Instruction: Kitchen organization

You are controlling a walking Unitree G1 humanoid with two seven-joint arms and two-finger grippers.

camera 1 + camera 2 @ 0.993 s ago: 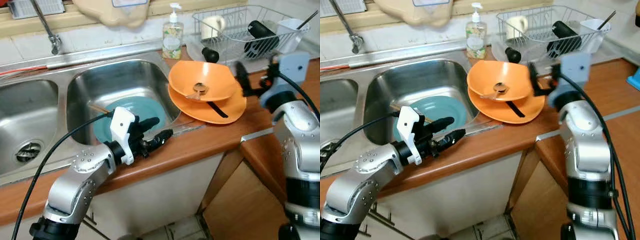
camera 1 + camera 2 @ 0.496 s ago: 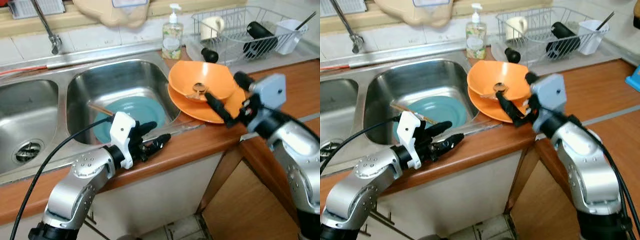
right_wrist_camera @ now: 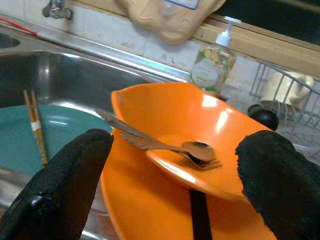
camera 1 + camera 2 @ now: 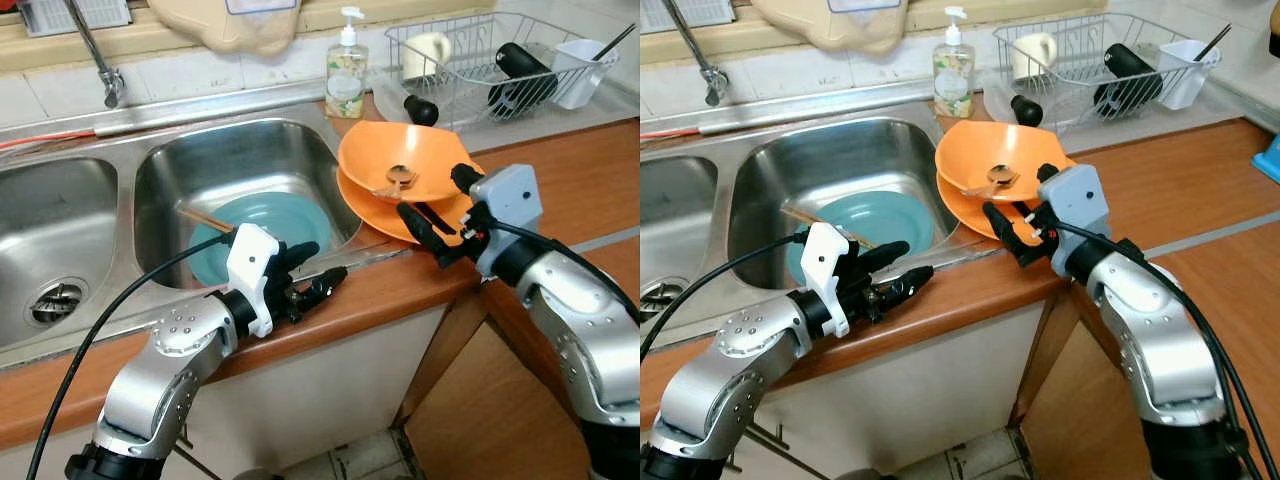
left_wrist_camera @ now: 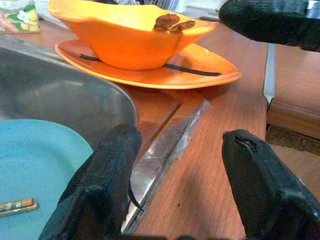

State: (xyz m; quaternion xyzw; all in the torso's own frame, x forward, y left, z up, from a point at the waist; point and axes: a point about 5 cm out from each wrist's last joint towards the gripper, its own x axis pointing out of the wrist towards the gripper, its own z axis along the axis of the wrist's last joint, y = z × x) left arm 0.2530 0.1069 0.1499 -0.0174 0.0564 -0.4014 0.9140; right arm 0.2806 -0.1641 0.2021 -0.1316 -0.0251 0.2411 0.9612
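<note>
Two orange dishes are stacked on the wooden counter [image 4: 560, 180] just right of the sink: an orange bowl [image 4: 400, 160] sitting on an orange plate [image 4: 450, 215], whose near rim reaches close to the counter's front edge. A spoon [image 3: 165, 146] and what looks like a fork lie together in the bowl, and a black utensil [image 5: 192, 70] lies flat on the plate.

The right gripper [image 4: 1018, 220] hovers at the plate's near rim with fingers spread wide and nothing between them; through the wrist view the bowl sits squarely in the gap, clear of both fingers.

The left gripper [image 4: 315, 268] is at the front lip of the right sink basin [image 4: 190, 165], fingers parted and empty, one over the basin and one over the wooden edge. Below it, in the basin, a teal plate [image 4: 275, 215] carries a pair of chopsticks [image 3: 34, 125].

Behind the dishes, a soap bottle [image 4: 346, 68] stands by the sink's back rim, and a wire dish rack [image 4: 470, 75] takes the back right corner. The counter to the right of the orange plate is open wood.
</note>
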